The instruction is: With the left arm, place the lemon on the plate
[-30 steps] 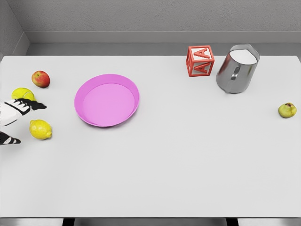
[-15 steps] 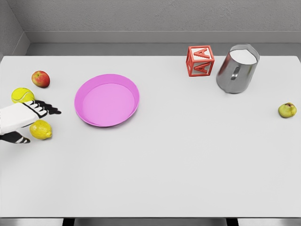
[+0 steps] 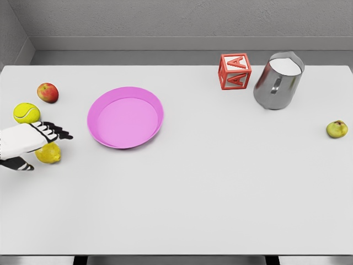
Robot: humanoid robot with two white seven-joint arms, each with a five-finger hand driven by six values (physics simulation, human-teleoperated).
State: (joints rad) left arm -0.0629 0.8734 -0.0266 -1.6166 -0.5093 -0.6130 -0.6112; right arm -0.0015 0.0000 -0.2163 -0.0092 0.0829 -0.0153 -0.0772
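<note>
1. The left hand (image 3: 30, 144) comes in from the left edge, about mid-height, with the lemon (image 3: 49, 154) right under it. The black-tipped fingers (image 3: 55, 131) are stretched out flat over the fruit's top and the thumb sits lower left, so it's open-ish and not clamped on anything (the lemon is partly hidden, so contact is hard to call).
2. The pink plate (image 3: 126, 116) sits to the right of the lemon, well apart.
3. A tennis ball (image 3: 26, 112) is just above the hand, with a red apple (image 3: 48, 92) further up.
4. Upper right: a red letter block (image 3: 235, 71) beside a metal pitcher (image 3: 278, 80).
5. A greenish pear-like fruit (image 3: 337, 129) sits at the right edge.
</note>
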